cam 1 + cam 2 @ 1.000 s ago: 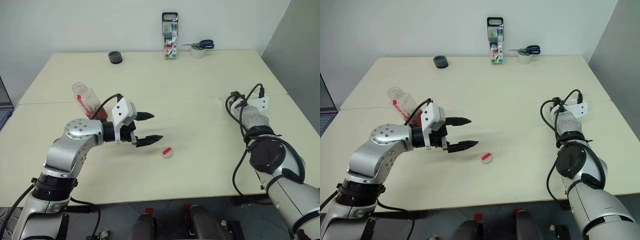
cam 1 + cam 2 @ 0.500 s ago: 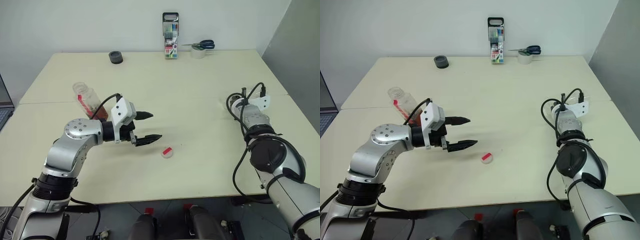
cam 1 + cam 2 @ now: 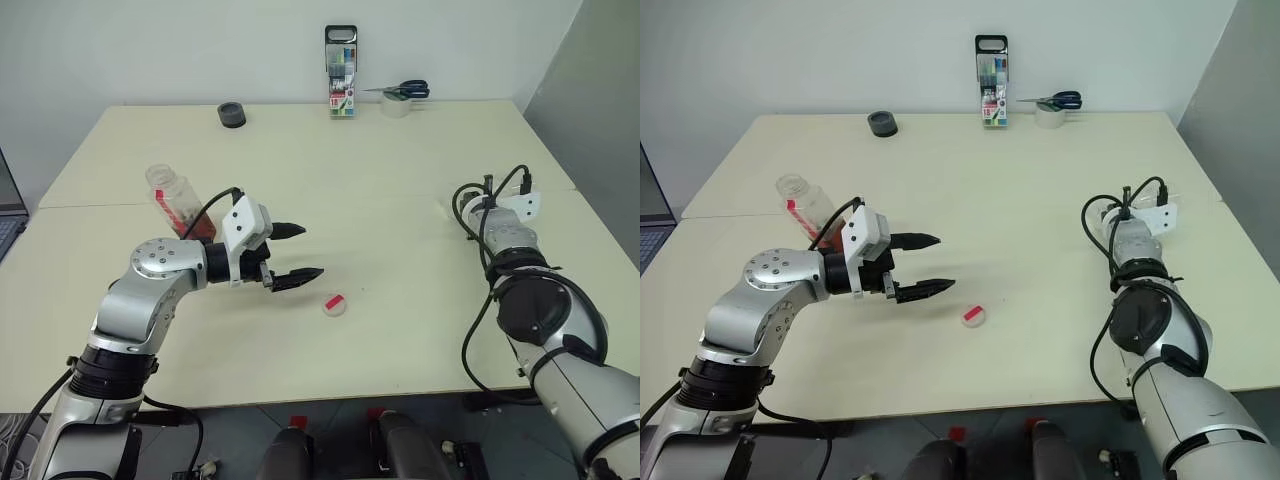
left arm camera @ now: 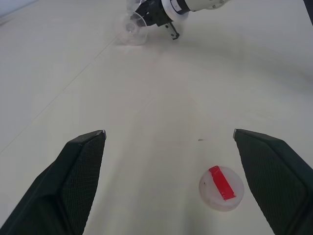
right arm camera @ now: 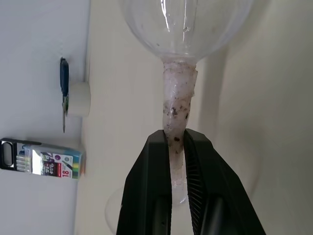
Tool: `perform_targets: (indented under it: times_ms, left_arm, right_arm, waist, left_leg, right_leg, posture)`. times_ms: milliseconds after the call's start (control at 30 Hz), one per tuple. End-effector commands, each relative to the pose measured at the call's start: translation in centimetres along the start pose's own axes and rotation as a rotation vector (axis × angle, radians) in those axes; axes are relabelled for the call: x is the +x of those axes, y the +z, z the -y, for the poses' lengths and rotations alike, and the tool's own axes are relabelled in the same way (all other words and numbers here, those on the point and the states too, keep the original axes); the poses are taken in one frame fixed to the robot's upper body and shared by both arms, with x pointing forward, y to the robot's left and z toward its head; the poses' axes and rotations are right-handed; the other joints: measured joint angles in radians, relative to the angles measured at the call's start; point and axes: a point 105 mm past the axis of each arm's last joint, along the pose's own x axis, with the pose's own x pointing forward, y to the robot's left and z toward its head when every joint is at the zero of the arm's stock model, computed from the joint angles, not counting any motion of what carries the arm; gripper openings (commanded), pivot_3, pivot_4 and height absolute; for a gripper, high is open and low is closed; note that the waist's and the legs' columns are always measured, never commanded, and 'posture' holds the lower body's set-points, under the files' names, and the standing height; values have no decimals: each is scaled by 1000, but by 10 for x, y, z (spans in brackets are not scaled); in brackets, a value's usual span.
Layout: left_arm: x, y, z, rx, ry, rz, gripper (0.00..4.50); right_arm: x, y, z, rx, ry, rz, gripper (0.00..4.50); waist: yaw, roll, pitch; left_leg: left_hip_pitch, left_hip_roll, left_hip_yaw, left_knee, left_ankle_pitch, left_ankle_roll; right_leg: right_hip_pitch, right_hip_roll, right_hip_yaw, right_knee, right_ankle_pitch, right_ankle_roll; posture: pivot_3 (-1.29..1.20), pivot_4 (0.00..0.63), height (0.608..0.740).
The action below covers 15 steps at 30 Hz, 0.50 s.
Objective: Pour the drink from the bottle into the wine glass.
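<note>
The wine glass [image 5: 186,24] is clear and lies roughly level, sideways to the table, with its bowl nearest my wrist camera. My right gripper [image 5: 175,134] is shut on its smudged stem. From the left wrist view the glass [image 4: 133,30] shows far across the table beside that right gripper [image 4: 164,17]. The uncapped bottle [image 3: 178,203] stands tilted behind my left forearm, with the reddish drink [image 3: 200,228] low inside. My left gripper [image 3: 313,251] hovers open over the table. The red-and-white cap [image 3: 335,304] lies just ahead of it.
Along the far edge of the table [image 3: 400,260] stand a box of markers [image 3: 340,72], scissors on a tape roll [image 3: 403,96] and a black roll [image 3: 231,114]. A laptop's edge [image 3: 8,215] shows at the far left.
</note>
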Motion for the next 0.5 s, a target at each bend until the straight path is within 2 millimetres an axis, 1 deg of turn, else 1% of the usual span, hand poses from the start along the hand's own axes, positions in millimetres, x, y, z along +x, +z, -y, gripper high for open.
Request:
perform_targets:
  times_ms: [33,233,333,500]
  left_arm:
    - [-2,7,0,33,13,22,4500]
    - [-2,7,2,28,14,24,4500]
    - [-1,7,2,31,11,25,4500]
    - [-1,8,2,35,11,27,4500]
  right_arm:
    - [-2,15,1,66,-42,80,135]
    - [-8,8,7,115,-102,123,134]
    - [-14,4,4,120,-119,137,132]
    - [-24,3,-1,115,-140,160,131]
  waist:
    - [2,0,0]
    - [4,0,0]
    - [4,0,0]
    - [3,0,0]
  left_leg:
    - [0,0,0,0,0,0]
    - [0,0,-1,0,0,0]
    - [0,0,-1,0,0,-1]
    - [0,0,-1,0,2,-3]
  right_leg:
    - [0,0,0,0,0,0]
    - [0,0,0,0,0,0]
    - [0,0,0,0,0,0]
    - [0,0,0,0,0,0]
  posture:
    - [0,150,740]
    - [0,150,740]
    - [0,150,740]
    - [0,150,740]
